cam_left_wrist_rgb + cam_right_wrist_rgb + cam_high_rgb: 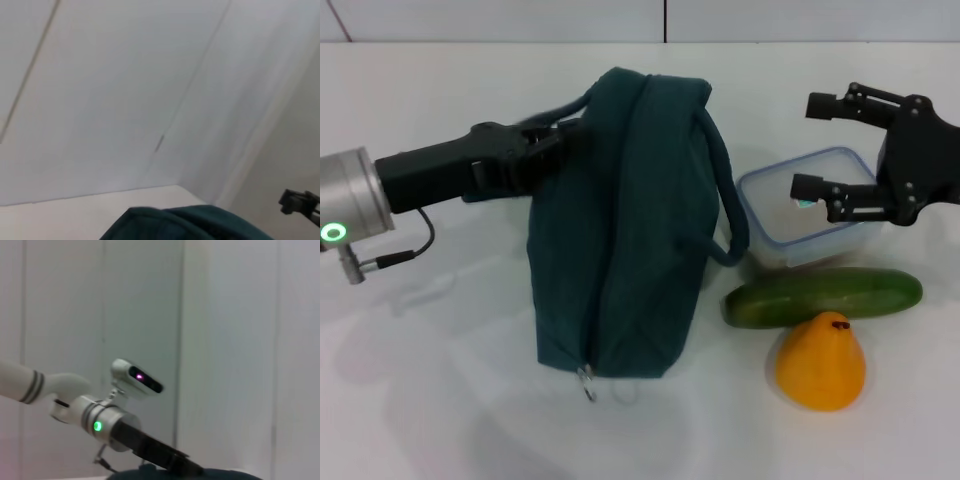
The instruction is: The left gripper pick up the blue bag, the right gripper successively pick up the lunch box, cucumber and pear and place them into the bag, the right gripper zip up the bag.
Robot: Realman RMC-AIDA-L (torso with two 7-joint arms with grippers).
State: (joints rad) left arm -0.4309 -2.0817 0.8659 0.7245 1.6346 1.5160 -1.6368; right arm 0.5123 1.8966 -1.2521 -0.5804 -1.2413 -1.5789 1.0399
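The pear (821,362) sits nearest, a smooth orange-yellow lump with a small dark stem, resting on the white table (430,400). Just behind it, touching or nearly so, lies the cucumber (823,296), long, glossy and dark green, stretched crosswise. Behind that is the lunch box (802,208), clear plastic with rounded corners and a blue rim.

The right gripper (803,145) hangs over the box with its two black fingers spread wide, one finger (830,104) beyond the far rim, the other (820,190) above the lid; nothing is between them, and whether the lower one touches the lid I cannot tell.

The bag (620,220) lies at mid-table, soft teal fabric, long and bulging, its zipper running along the top ridge to a metal ring pull (587,382) at the near end. One rope handle (724,190) loops down its right side toward the box. The left gripper (558,135) reaches in from the left and its black fingers are closing on the bag's upper left side, by the other handle. The silver wrist behind shows a green light.
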